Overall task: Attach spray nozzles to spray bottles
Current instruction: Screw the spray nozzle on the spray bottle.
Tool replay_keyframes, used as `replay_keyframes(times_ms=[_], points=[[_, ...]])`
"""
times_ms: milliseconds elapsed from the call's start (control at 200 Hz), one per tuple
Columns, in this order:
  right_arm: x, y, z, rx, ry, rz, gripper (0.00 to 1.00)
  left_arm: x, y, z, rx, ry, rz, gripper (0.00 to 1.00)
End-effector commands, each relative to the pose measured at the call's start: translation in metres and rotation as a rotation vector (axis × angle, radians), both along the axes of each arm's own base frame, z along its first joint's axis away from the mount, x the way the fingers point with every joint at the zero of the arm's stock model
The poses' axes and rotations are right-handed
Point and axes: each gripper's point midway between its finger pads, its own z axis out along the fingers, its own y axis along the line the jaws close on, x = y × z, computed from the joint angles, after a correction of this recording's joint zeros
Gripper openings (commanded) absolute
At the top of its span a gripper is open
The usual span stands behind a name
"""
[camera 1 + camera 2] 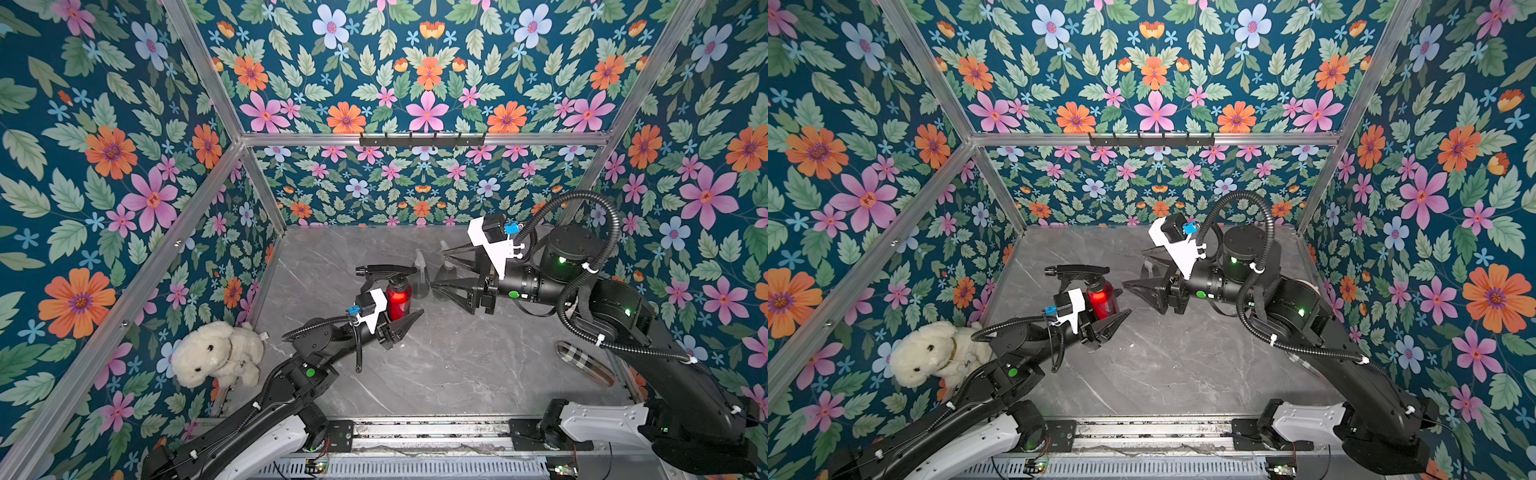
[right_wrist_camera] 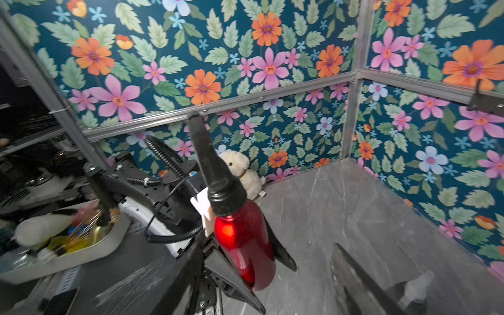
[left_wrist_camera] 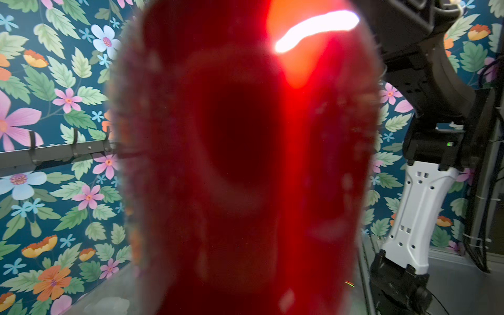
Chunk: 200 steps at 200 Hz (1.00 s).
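Pinching the red bottle [image 1: 398, 300] upright mid-table, left gripper [image 1: 402, 308] has it with black nozzle [image 1: 384, 271] seated on top; right gripper [image 1: 437, 268] jaws spread beside grey bottles [image 1: 420, 283] at back, their nozzles unclear.

Both top views: high at front, looking down & back onto grey table [image 1: 415, 374], near-identical framing. L wrist cam: v. close on red bottle [image 3: 245, 163], blurred, fills frame. R wrist cam: further off, faces same bottle from opposite side, plush dog [image 2: 240, 171] behind.
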Motion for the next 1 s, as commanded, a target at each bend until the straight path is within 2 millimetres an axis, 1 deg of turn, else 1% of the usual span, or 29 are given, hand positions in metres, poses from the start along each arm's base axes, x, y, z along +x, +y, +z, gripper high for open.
replay_keyframes(times_ms=[0, 85, 275, 465, 550, 810, 995], points=[[-0.021, 0.007, -0.007, -0.060, -0.004, 0.152, 0.74, -0.007, -0.006, 0.001, 0.011, 0.000, -0.059, 0.00], [-0.014, 0.013, -0.011, -0.088, 0.000, 0.149, 0.75, -0.009, -0.008, 0.000, 0.015, 0.007, -0.073, 0.00], [-0.012, 0.026, -0.009, -0.097, 0.012, 0.194, 0.75, -0.010, -0.014, -0.006, 0.041, 0.030, -0.107, 0.00], [-0.003, 0.035, -0.010, -0.106, 0.025, 0.189, 0.71, -0.010, -0.017, -0.009, 0.053, 0.035, -0.124, 0.00], [-0.001, 0.038, -0.011, -0.111, 0.031, 0.193, 0.66, -0.010, -0.018, -0.010, 0.056, 0.038, -0.126, 0.00], [0.000, 0.044, -0.012, -0.109, 0.045, 0.210, 0.47, -0.009, -0.021, -0.012, 0.065, 0.044, -0.135, 0.00], [-0.001, 0.045, -0.015, -0.103, 0.047, 0.208, 0.27, -0.008, -0.021, -0.012, 0.061, 0.043, -0.127, 0.00]])
